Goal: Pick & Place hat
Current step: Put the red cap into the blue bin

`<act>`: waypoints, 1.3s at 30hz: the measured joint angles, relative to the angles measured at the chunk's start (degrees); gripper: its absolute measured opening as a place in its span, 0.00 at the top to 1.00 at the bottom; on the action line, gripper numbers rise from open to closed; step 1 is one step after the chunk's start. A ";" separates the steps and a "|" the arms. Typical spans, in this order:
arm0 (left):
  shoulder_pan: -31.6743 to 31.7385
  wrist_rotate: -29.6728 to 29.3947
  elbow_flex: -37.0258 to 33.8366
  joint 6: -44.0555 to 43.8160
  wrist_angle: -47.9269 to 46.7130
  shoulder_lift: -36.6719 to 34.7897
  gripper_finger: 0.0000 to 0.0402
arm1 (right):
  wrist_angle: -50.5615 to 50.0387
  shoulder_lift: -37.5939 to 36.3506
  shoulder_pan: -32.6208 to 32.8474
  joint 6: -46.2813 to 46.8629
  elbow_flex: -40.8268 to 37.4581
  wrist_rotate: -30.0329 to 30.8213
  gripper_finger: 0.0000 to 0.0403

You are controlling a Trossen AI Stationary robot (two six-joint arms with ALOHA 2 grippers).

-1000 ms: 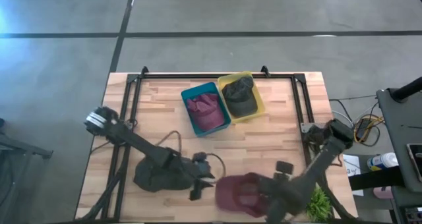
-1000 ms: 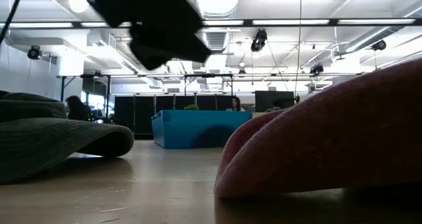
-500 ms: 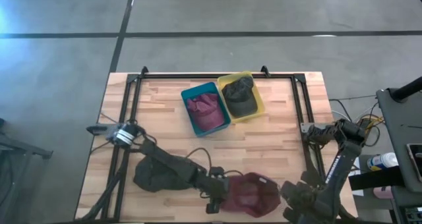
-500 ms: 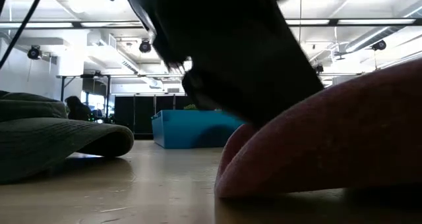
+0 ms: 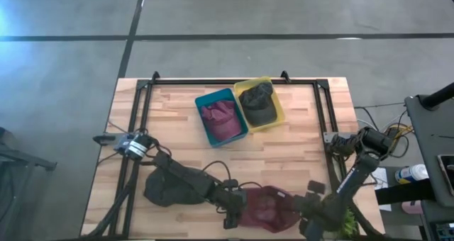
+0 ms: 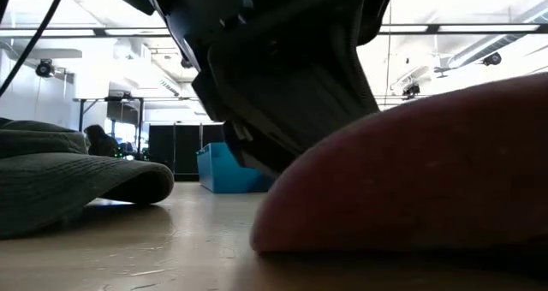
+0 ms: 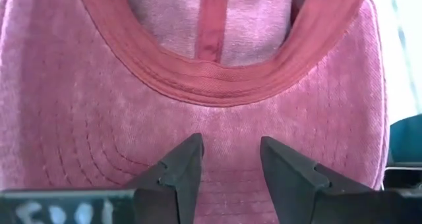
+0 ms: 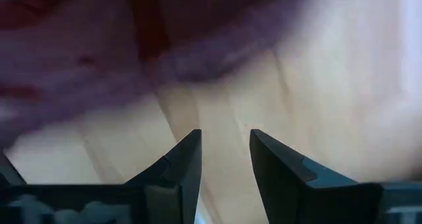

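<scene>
A maroon cap [image 5: 264, 209] lies open side up near the table's near edge, with its lining and a seam tape showing in the left wrist view. My left gripper [image 5: 234, 213] is at the cap's left side. Its open fingers point down over the stitched brim [image 7: 231, 112] and loom dark above the cap [image 6: 411, 171] in the low view. My right gripper [image 5: 311, 211] is open just right of the cap, over bare wood [image 8: 316, 85]. My left gripper has both fingertips [image 7: 191, 155] over the cap's brim [image 7: 231, 128], coming from above and pointing down. I cannot tell whether they touch it. The cap rests on the table.
An olive hat [image 5: 167, 188] lies left of the cap under my left arm. A teal bin [image 5: 221, 117] with a maroon hat and a yellow bin [image 5: 259, 103] with a dark green hat stand toward the far edge. Something green [image 5: 344, 220] sits at the near right corner.
My left gripper has swung from beside the olive hat toward the table's right and come down at the maroon cap's left side. My right gripper has come down at the cap's right edge. In the low view the cap's left edge has shifted a little.
</scene>
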 joint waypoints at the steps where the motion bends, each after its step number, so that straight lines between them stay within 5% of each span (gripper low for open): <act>1: -0.02 -0.48 -0.06 -0.47 0.02 -0.14 0.61 | 2.82 -0.01 -0.87 -2.11 -1.11 0.19 0.70; 14: -0.04 -4.74 -0.37 0.02 0.48 -0.82 0.61 | 22.19 0.01 -13.14 -25.80 -0.38 8.51 0.74; 26: 0.22 -7.18 -0.50 0.09 2.84 -0.82 0.61 | 38.07 7.58 -21.87 -33.64 -2.27 5.04 0.75; 32: -0.13 -7.22 -0.21 -0.72 -1.51 -0.92 0.61 | 27.03 5.80 -22.42 -34.24 -0.56 2.17 0.75; 39: -2.69 -7.90 -0.20 -6.60 -10.29 -2.12 0.61 | 6.17 -0.67 -21.41 -28.41 -2.61 8.73 0.76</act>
